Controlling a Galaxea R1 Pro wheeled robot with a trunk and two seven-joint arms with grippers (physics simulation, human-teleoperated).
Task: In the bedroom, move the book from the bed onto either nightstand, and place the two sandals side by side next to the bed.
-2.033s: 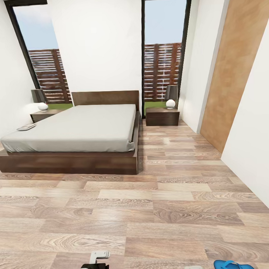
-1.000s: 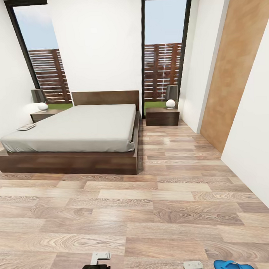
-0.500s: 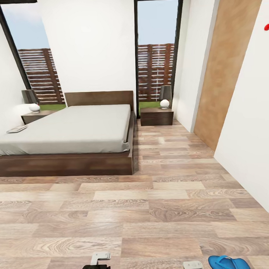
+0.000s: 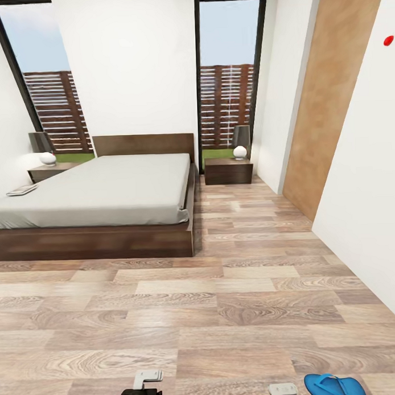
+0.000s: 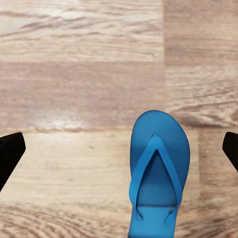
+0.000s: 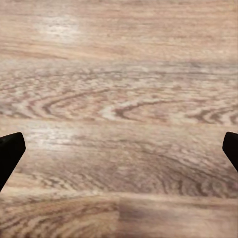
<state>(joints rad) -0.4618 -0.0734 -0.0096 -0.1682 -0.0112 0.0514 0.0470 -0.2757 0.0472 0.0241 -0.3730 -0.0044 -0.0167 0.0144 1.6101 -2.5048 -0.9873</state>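
Note:
The bed [image 4: 106, 192] with its grey mattress stands at the left of the bedroom. The book [image 4: 22, 190] lies on the mattress near its far left edge. A dark nightstand [image 4: 228, 171] sits right of the headboard and another nightstand [image 4: 44, 171] left of it. One blue sandal [image 4: 332, 385] lies on the floor at the bottom right, beside my right arm [image 4: 282, 391]. The other sandal [image 5: 158, 173] lies flat on the planks below my open left gripper [image 5: 119, 153], apart from both fingers. My right gripper [image 6: 119, 148] hangs open over bare floor.
Each nightstand carries a small lamp [image 4: 240, 152]. Two tall dark-framed windows [image 4: 227, 77] flank the headboard. A wooden door panel [image 4: 330, 96] and white wall [image 4: 368, 186] close off the right side. A wide plank floor [image 4: 224, 299] stretches between me and the bed.
The whole head view has slid left and a red dot on the right wall has come into view, so the camera moved. The bed, book and sandals have stayed put.

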